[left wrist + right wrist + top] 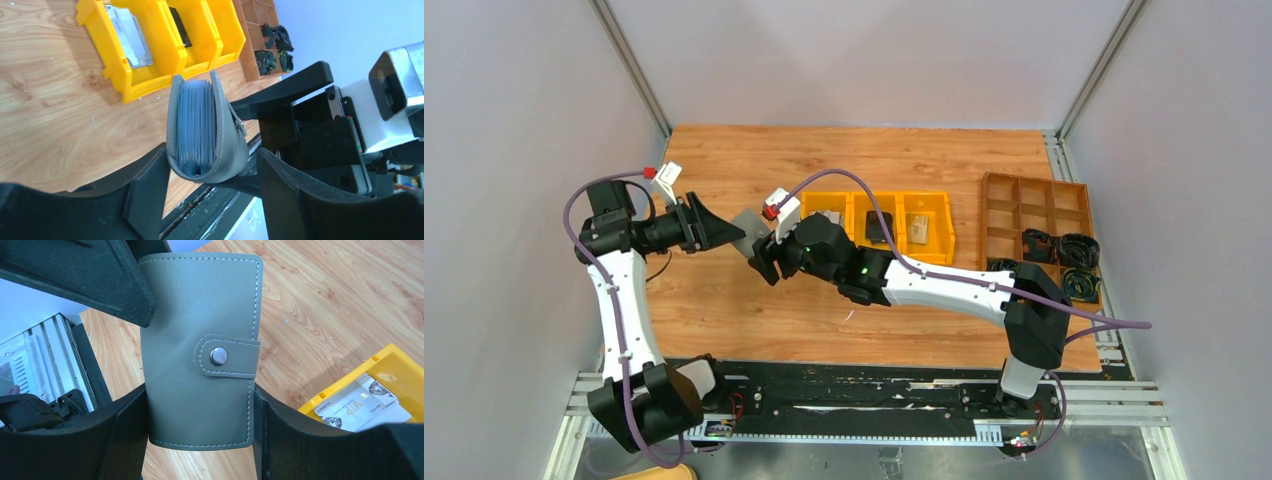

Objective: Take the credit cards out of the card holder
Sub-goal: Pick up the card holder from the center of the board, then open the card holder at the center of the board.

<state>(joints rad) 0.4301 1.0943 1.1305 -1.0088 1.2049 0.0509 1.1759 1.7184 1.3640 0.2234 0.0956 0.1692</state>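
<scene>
Card holder [200, 305], snapped shut by its strap [232, 356], hangs in the air over the left half of the table [724, 310], just left of the yellow bin [924, 197], thin grey leaves [192, 125] showing edge-on between its covers. Right gripper [200, 405] clamps it by its two long edges; left gripper [211, 155] straddles its thickness, one finger [145, 190] against a cover, though whether the other presses it I cannot tell. Pale cards [131, 37] lie in the bin's end compartment nearest the holder

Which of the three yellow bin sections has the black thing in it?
The middle section: a black object lies in it. One end section holds pale cards, the other something tan.
</scene>
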